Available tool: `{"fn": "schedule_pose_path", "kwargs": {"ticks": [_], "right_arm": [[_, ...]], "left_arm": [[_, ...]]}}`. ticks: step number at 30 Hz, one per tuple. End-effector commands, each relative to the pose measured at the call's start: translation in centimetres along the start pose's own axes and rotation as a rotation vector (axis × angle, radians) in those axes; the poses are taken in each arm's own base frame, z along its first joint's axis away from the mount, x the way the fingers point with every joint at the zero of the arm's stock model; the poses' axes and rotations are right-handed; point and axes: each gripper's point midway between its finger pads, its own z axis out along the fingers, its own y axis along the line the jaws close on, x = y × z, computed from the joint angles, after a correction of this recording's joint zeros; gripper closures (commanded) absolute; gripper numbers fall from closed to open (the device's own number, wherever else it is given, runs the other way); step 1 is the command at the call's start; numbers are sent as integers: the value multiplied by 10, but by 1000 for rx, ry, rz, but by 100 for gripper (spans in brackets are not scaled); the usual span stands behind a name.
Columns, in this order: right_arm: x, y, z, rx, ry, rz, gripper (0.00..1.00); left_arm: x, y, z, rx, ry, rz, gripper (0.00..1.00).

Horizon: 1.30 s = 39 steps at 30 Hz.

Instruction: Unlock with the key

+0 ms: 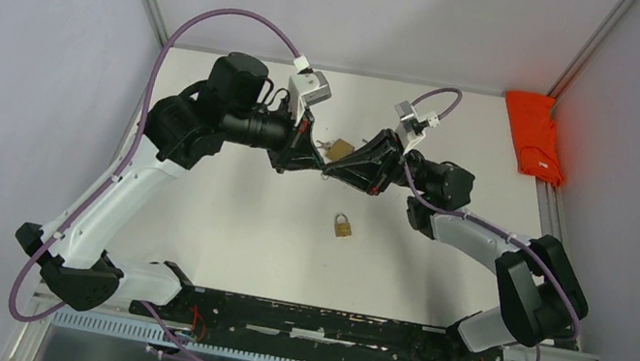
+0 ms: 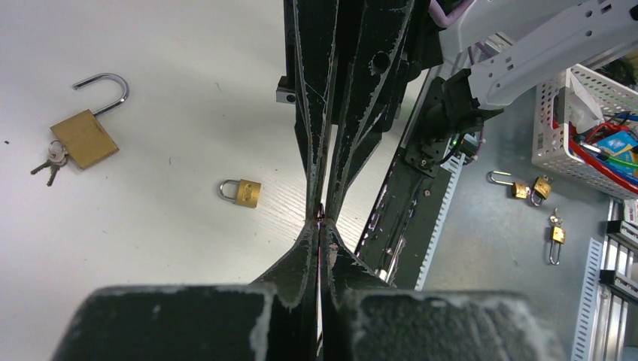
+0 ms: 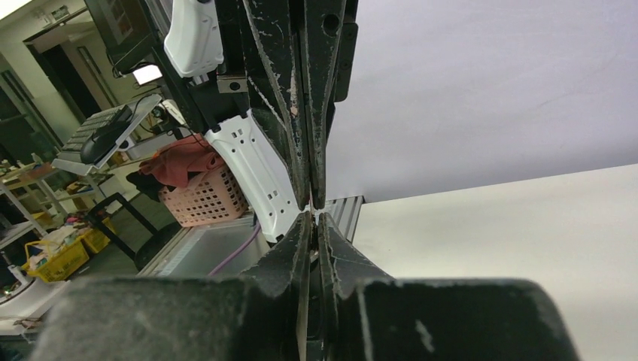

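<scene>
Your left gripper (image 2: 319, 218) and right gripper (image 3: 311, 204) meet tip to tip in mid-air, both pinched together, apparently handing over a key too small to confirm, so next regrasp and descend to the closed padlock (image 1: 343, 227) lying below.

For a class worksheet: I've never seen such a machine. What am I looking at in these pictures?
Two robot arms, each ending in a two-finger gripper, are bolted at a white table's near edge. One picture looks down from above; the other two come from cameras on the wrists. On the table lie a large brass padlock, shackle open, keys at its base, a small closed padlock and an orange cloth. The left gripper and right gripper meet tip to tip; the left is shut, the right's fingers stand close together. Whether anything is pinched I cannot tell.
</scene>
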Motion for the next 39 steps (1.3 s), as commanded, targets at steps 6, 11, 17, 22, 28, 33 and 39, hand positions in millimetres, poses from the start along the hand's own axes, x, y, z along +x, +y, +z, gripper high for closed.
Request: {"fn": "schedule_pose_path", "kwargs": {"ticks": [6,11,17,22,28,33,39], "right_arm": [[-9,22,7,-92,-2,-100,100],[-12,23,8,-76,-9,-112,100],[-17,10,8,33,25,-156,100],[-22,-2,5,148,88,-247,100],[-28,-3,1,206,116,-295,100],[-30,-5,-2,239,125,-316,100],[-36,-7,-3,263,130,-333,100]], "left_arm": [[-14,-4,-1,29,-54,82,98],[-15,-4,-2,25,-58,86,98],[-15,-3,-2,19,-58,88,98],[-13,-1,-1,12,-54,88,98],[-11,0,3,18,-45,82,98],[-9,0,3,23,-41,83,97],[-11,-1,-3,12,-66,119,64]]}}
